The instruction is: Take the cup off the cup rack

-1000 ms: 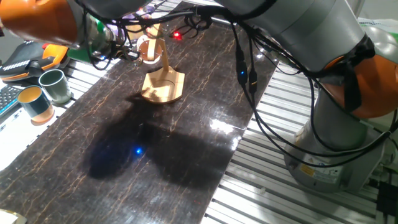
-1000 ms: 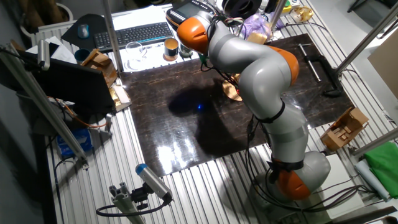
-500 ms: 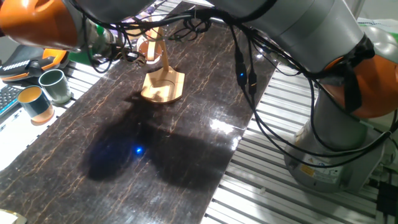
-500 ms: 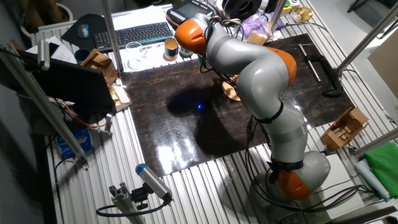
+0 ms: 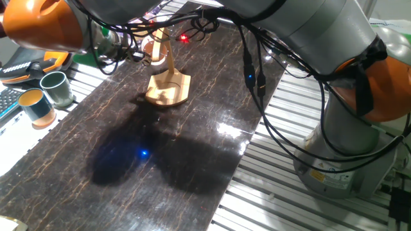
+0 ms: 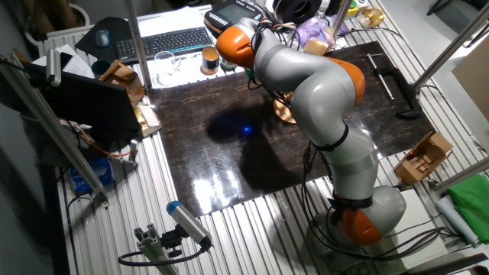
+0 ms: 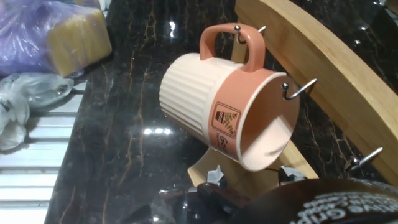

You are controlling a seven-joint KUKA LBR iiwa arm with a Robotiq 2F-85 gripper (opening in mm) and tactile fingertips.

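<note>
Here the salmon-pink cup (image 7: 230,112) hangs by its handle (image 7: 231,42) on a metal hook of the wooden cup rack (image 7: 323,74), tilted with its mouth down towards the hand camera. The gripper (image 5: 131,54) is near the cup, and its fingers are apart. The cup looks light, stiff and rather smooth; its ribbed body seems the best hold, lifting until the handle clears the hook.

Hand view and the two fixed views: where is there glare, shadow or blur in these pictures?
Hand view: the cup is sharp, small white glints lie on the dark table, and the black part at the bottom edge is blurred. One fixed view: the arm's broad shadow and a blue light spot lie on the table. The other fixed view: white glare near the table's front edge.
</note>
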